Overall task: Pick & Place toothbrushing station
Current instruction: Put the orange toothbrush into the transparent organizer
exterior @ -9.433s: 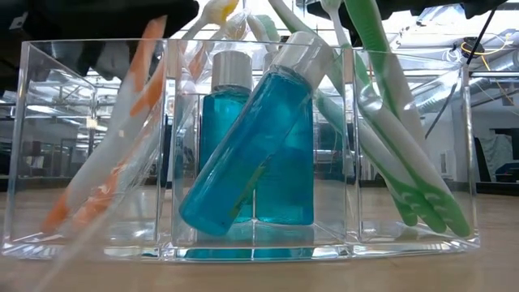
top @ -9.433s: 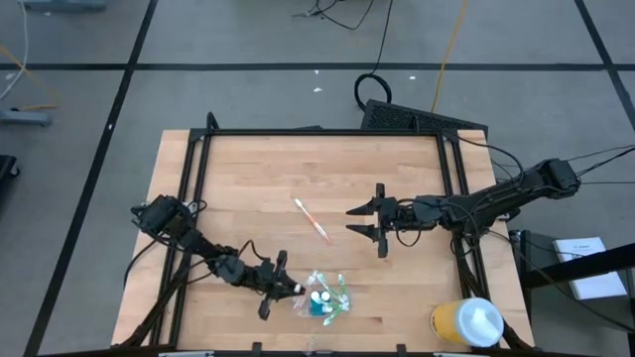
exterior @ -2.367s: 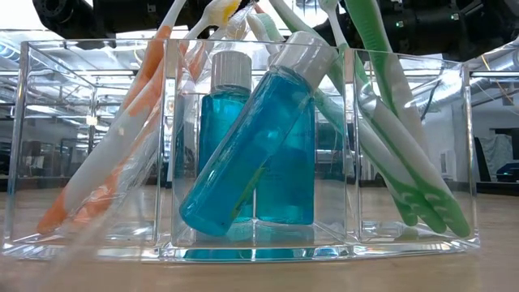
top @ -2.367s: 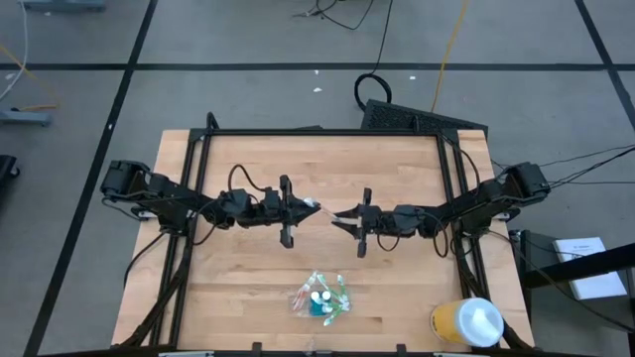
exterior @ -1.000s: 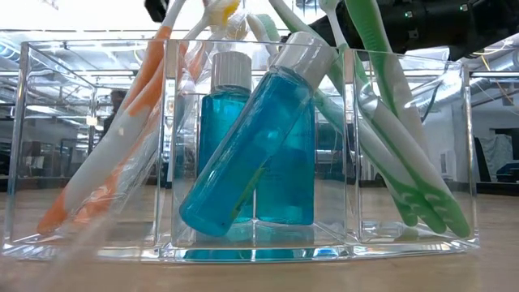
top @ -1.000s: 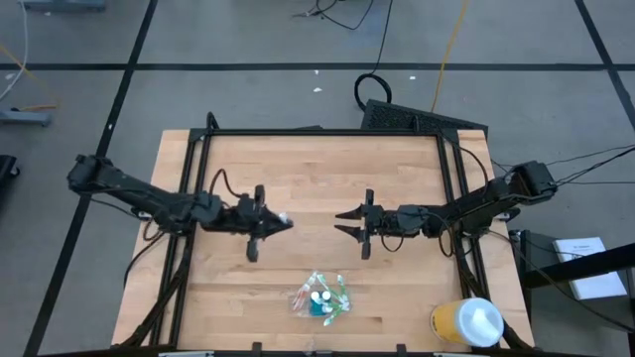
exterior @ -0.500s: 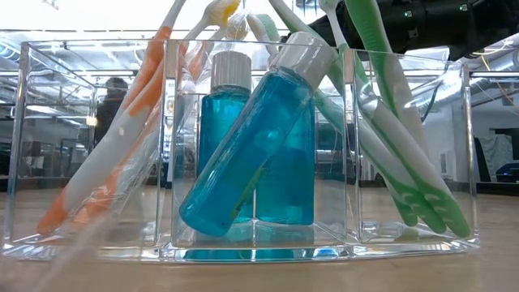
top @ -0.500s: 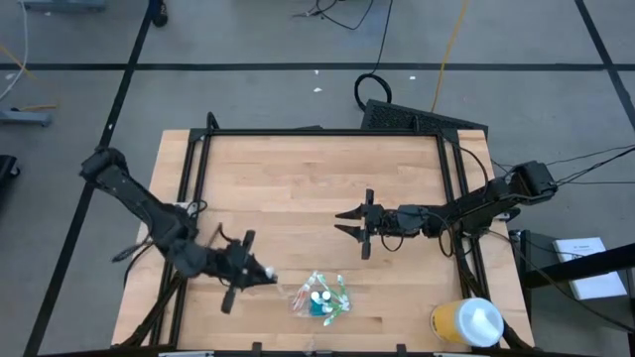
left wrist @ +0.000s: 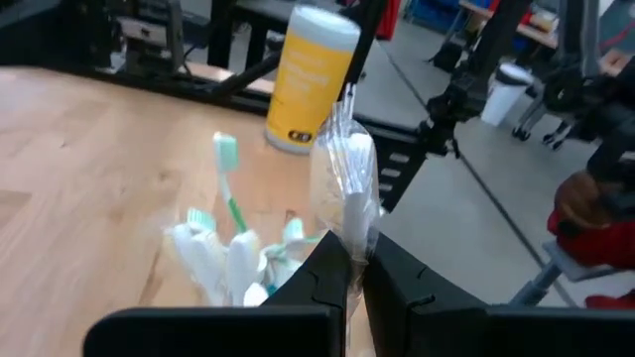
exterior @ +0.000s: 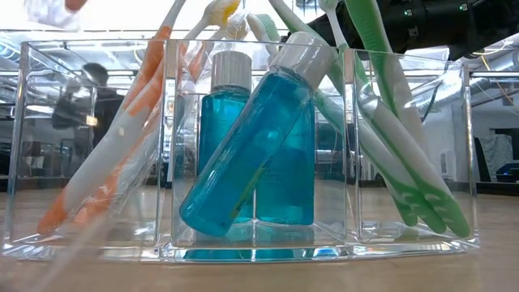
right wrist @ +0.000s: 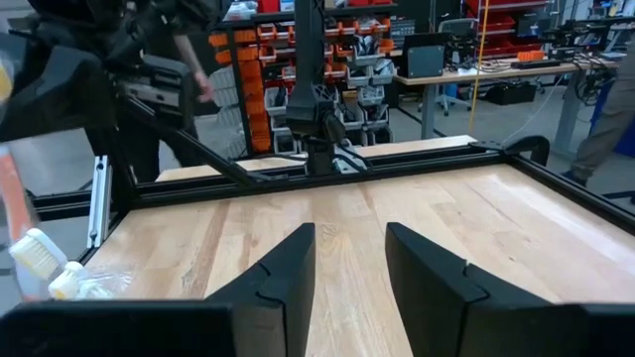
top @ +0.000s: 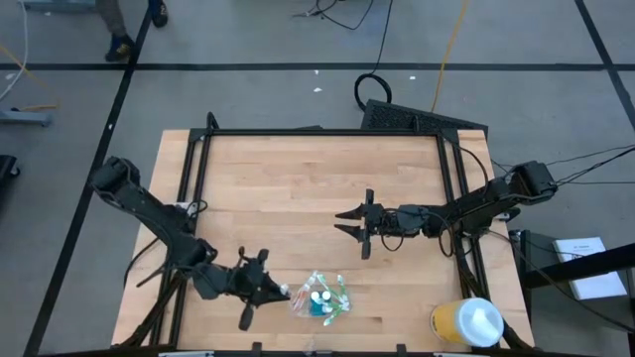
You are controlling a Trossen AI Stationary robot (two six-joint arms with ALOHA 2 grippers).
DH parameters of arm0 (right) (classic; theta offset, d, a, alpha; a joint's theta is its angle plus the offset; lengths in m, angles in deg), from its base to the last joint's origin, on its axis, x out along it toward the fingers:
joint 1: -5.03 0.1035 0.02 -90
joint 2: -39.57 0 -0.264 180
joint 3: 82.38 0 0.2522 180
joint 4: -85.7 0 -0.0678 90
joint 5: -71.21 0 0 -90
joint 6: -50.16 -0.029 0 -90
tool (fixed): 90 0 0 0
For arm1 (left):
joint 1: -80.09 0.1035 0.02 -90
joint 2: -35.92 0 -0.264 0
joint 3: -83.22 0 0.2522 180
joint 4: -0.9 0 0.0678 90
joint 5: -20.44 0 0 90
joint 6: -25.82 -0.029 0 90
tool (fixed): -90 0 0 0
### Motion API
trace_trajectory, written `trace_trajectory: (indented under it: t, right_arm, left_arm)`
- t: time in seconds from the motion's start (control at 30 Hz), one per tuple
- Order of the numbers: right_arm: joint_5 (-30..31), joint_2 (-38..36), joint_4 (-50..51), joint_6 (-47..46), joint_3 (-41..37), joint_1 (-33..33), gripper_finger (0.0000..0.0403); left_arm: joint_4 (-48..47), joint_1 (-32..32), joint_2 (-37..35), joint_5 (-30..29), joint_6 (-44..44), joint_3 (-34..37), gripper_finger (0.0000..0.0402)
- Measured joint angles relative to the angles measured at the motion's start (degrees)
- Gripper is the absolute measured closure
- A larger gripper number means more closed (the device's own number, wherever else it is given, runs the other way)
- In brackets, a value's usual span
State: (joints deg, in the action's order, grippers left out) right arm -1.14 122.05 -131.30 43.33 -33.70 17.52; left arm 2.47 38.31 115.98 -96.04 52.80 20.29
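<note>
One clear holder (exterior: 259, 146), three blue bottles (exterior: 243, 146), one yellow cup (top: 466, 323), two arms (top: 149, 213).

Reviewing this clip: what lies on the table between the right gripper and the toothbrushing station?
In the high view, only bare wood separates the open right gripper from the toothbrushing station; nothing lies on that stretch.
</note>
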Motion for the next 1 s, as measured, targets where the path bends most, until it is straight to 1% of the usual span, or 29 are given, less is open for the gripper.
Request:
trace_trajectory:
  t: [0.17, 0.4, 0.6, 1.0]
  right_arm:
    - [0.0, 0.0, 0.0, 0.0, 0.0, 0.0, 0.0289]
    - [0.0, 0.0, 0.0, 0.0, 0.0, 0.0, 0.0289]
    - [0.0, 0.0, 0.0, 0.0, 0.0, 0.0, 0.0289]
    - [0.0, 0.0, 0.3, 0.0, 0.0, 0.0, 0.0289]
  left_arm:
    - [-0.2, 0.0, 0.4, 0.0, 0.2, 0.0, 0.0387]
    - [1.0, 1.8, 4.5, -0.1, 0.3, 0.0, 0.0387]
    - [1.3, 3.0, 8.0, 1.0, 2.4, 0.0, 0.0387]
    - [1.1, 2.7, 12.8, 1.0, 8.0, 0.0, 0.0387]
